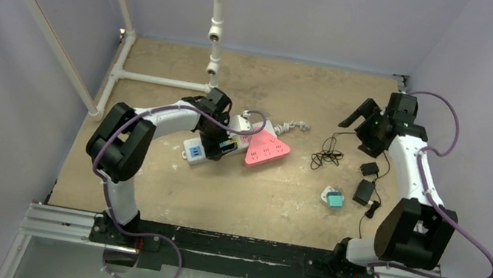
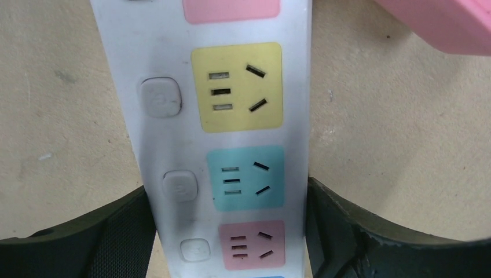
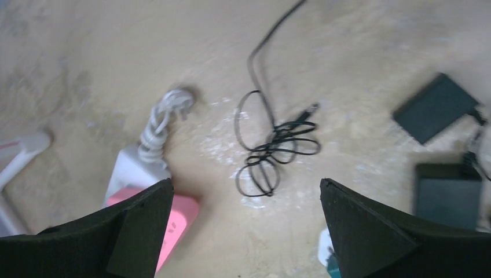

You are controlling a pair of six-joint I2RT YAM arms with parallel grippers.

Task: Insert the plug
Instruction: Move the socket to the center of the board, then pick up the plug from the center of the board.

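Top view first: your left gripper (image 1: 219, 144) is sitting down over the white power strip (image 1: 196, 152), left of centre on the tabletop (image 1: 277, 207), right beside a pink triangular socket hub (image 1: 266, 147). Your right gripper (image 1: 361, 117) is hanging wide open at upper right, carrying nothing. I'm guessing the plug is one of the black adapters (image 1: 370, 168) lying at right, well apart from the strip.

Left wrist: the fingers (image 2: 116, 237) are hugging both long edges of the strip beside the teal socket (image 2: 246, 176). They're actually pinching already. As you're pinning it, I'd be squeezing square on those edges and keeping it flat so it isn't skating later. No bins anywhere; only the sockets take anything, and the ones showing are all unoccupied.

Right wrist: the open jaws are looking down over a tangled black cable (image 3: 272, 147), adapters at the right edge.
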